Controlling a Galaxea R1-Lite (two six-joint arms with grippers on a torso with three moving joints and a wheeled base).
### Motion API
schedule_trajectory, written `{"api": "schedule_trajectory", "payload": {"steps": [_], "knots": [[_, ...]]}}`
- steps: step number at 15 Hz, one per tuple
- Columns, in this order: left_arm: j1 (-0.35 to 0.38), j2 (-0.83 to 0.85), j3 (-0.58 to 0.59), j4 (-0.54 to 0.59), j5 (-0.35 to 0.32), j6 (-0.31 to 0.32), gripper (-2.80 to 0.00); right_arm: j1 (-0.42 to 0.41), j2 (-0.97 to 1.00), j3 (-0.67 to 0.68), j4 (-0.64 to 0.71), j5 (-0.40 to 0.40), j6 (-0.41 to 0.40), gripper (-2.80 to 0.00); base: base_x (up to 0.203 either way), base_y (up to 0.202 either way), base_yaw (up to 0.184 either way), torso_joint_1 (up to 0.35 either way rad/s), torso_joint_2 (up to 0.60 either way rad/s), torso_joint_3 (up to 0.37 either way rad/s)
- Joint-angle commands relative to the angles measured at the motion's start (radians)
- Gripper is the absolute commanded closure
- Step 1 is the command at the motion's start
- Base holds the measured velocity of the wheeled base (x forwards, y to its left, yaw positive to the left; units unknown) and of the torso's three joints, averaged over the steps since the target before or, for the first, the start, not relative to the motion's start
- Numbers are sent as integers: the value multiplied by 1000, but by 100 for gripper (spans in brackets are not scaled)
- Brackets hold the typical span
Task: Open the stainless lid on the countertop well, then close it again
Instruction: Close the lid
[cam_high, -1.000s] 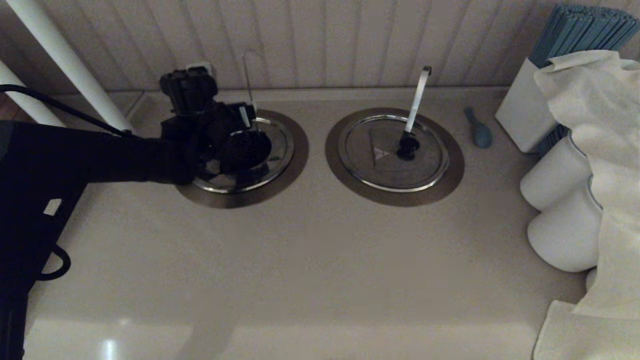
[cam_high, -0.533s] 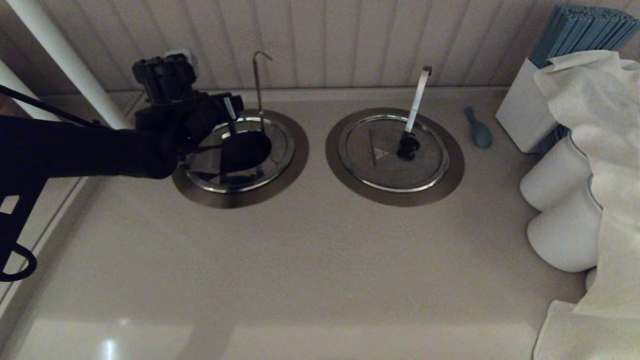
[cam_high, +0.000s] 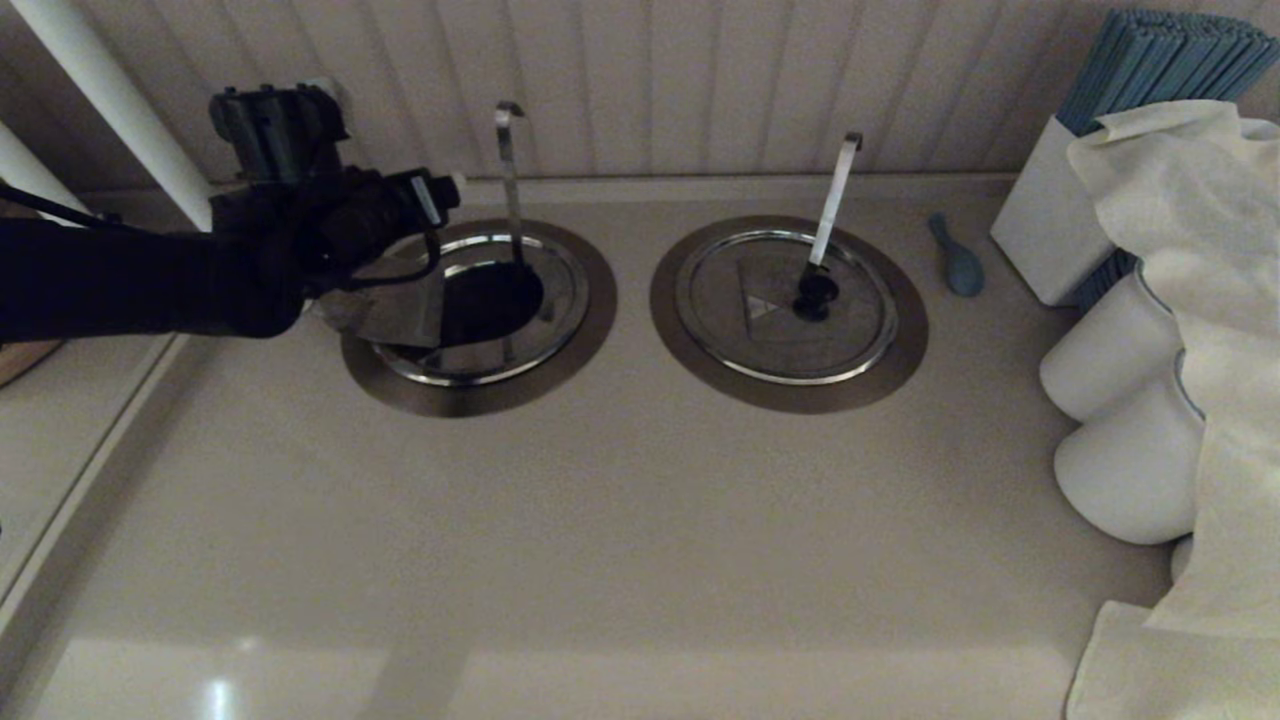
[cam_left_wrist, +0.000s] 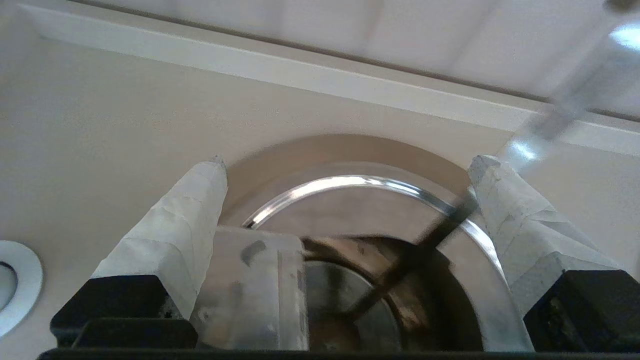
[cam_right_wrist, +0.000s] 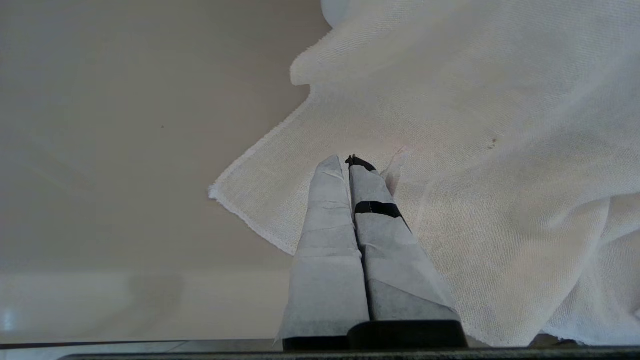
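Spread, left gripper (cam_left_wrist: 345, 162) over stainless lid (cam_high: 400, 305) (flap raised).

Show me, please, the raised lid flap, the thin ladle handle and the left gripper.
lid flap (cam_high: 385, 310), head view, its shiny underside.
ladle handle (cam_high: 511, 175), head view, mid-shaft.
left gripper (cam_left_wrist: 345, 162), left wrist view, between its fingertips.

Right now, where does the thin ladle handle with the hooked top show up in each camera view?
Head view: the ladle handle stands upright at the back of the left well, beside the left gripper.
Left wrist view: the ladle handle is a blurred diagonal bar running down into the dark opening, by one finger.
Right wrist view: not in it; only the cloth.
Shared landmark: the lid's shiny rim.
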Motion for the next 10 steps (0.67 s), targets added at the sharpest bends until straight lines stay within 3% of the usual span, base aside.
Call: {"api": "schedule_trajectory", "payload": {"steps": [1,7,10], "knots": [[12,-32,6,11,-8,-7,-280,1,0,0,0,0,-1,0,0,0,0,0,0,0],[63,-50,2,117,-8,-7,-280,1,0,0,0,0,-1,0,0,0,0,0,0,0],[70,-64,-55,291,-8,-46,-280,0,0,0,0,0,-1,0,0,0,0,0,0,0]]}}
